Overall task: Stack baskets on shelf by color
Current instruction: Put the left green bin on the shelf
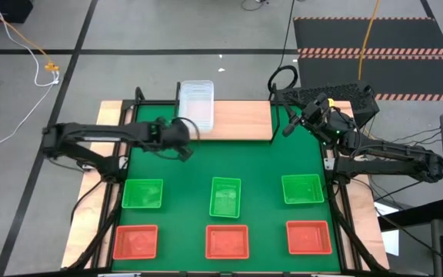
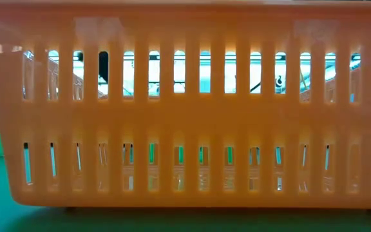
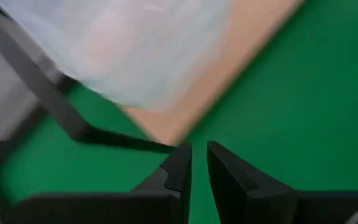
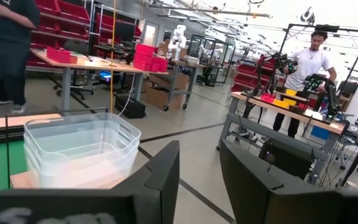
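I am looking down at the green mat [image 1: 268, 165]. The wooden shelf [image 1: 241, 119] is sitting at the far edge of the mat. A stack of clear baskets [image 1: 196, 102] is resting on the left part of the shelf. I cannot tell how many are in the stack from above, but the right wrist view is showing at least two rims, one inside the other.

Three green baskets are lying in a row on the mat: one on the left [image 1: 142, 193], one in the middle [image 1: 225, 196], one on the right [image 1: 302, 189]. Three red baskets are lying in a nearer row: left [image 1: 136, 241], middle [image 1: 227, 241], right [image 1: 309, 237]. None of them are touching each other.

My left gripper [image 1: 181, 132] is hanging over the mat, just beside the near edge of the shelf and close to the clear stack. Its fingers [image 3: 178, 171] are standing only a little apart, with a thin gap, and they are holding nothing.

My right gripper [image 1: 292, 123] is hanging by the right end of the shelf, well apart from the clear stack. Its fingers [image 4: 166, 168] are parted with a wider gap, and nothing is between them.

In the low view, the slotted side of a red basket [image 2: 185, 109] is filling almost the whole picture.

A person [image 4: 306, 65] is standing at a bench far off in the room.
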Tool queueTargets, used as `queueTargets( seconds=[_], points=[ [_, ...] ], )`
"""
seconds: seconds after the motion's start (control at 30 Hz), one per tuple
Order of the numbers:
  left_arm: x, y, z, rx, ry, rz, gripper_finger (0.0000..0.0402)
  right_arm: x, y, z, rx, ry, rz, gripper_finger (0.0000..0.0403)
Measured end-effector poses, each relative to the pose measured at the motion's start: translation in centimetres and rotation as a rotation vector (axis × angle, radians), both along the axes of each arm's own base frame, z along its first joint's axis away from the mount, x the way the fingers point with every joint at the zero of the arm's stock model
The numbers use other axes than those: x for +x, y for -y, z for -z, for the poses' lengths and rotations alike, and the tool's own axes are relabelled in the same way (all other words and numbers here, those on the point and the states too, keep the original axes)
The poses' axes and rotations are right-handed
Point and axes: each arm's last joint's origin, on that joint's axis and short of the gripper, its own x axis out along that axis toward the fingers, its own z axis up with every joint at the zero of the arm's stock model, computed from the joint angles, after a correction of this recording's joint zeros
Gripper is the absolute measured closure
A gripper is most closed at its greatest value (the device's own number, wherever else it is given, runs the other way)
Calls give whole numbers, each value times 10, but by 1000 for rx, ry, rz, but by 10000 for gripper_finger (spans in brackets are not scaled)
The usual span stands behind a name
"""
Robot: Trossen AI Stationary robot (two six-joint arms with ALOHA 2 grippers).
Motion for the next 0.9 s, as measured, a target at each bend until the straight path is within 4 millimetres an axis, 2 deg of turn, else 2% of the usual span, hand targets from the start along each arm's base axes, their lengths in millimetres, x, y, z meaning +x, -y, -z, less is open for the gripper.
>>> queueTargets(
  seconds=[0.17,0.37,0.47,0.63,0.9],
  points=[
    [-23,29,-20,-227,127,-22,350,0,0,0,-1,6,0,291],
    [-43,51,-18,-387,55,-159,350,-1,0,-9,-31,98,-3,291],
    [-44,58,-15,-461,49,-262,349,-1,-1,-13,-48,138,-20,291],
    [-35,75,5,-548,-10,-362,317,-1,-2,-19,-82,196,-78,291],
    [-16,96,46,-635,-225,-488,230,3,-1,-24,-142,222,-91,291]
  ],
)
